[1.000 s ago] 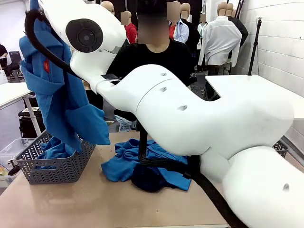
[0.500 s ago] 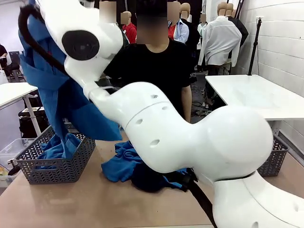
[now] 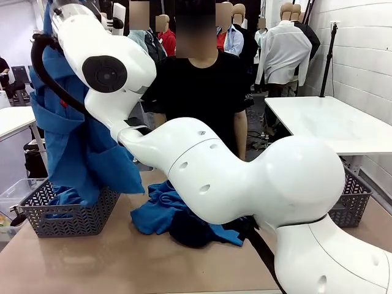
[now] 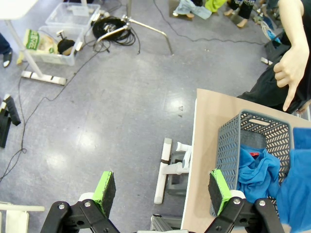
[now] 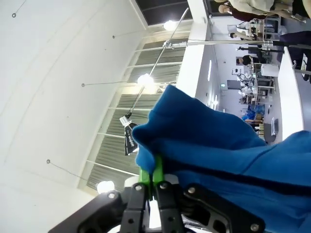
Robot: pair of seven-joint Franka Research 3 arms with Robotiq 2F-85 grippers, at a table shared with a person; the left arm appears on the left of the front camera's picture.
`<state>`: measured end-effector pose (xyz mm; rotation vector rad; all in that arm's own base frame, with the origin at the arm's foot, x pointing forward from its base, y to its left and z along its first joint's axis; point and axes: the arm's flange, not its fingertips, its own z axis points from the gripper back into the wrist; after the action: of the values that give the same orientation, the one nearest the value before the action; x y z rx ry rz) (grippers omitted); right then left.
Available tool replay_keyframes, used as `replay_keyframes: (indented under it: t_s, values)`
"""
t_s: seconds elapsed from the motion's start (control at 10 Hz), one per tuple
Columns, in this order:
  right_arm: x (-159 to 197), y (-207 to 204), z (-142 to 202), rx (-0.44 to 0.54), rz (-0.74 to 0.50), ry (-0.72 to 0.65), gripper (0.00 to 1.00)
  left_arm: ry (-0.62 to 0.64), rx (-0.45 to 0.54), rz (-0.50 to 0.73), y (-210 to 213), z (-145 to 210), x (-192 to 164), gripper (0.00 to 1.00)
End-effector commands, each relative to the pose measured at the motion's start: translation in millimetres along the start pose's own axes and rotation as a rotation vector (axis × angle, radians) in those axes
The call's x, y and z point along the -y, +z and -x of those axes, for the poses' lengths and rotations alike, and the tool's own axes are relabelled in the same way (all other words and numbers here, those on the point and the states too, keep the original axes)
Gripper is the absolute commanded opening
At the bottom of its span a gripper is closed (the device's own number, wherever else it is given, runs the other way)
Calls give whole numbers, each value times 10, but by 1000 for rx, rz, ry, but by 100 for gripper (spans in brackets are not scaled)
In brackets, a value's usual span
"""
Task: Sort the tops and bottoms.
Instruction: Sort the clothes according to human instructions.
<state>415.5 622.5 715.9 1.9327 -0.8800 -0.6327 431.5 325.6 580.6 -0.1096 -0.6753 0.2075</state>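
- Your right arm has dipped a little in the last second, and the held top [image 3: 73, 147] now hangs lower, its hem down in the grey basket [image 3: 67, 223].
- The right gripper [image 5: 151, 174] is pinched tight on a fold of that blue top. It is limp, light cloth and will likely drape and swing.
- The left gripper [image 4: 160, 194] stands wide and empty, off the bench [image 3: 122, 263] edge.
- More tops [image 3: 150, 214] and the dark bottoms [image 3: 193, 234] lie heaped mid-bench. Pinch a raised fold there.
- Your own arm crosses above that heap.

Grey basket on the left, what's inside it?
Crumpled blue fabric with a small red tag lies in the grey basket. A blue top hanging from the right end effector hides part of it. The basket's floor under the fabric is covered.
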Motion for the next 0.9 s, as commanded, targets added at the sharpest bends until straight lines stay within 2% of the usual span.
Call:
replay_keyframes:
  t_s: [0.0,0.6,0.8]
  values:
    - [-125,37,22,-8,-39,-16,0,-19,4,-10,13,27,-20,100]
    - [-125,37,22,-8,-39,-16,0,-19,4,-10,13,27,-20,100]
    - [-4,-130,87,-25,-7,-32,0,-19,4,-10,13,27,-20,100]
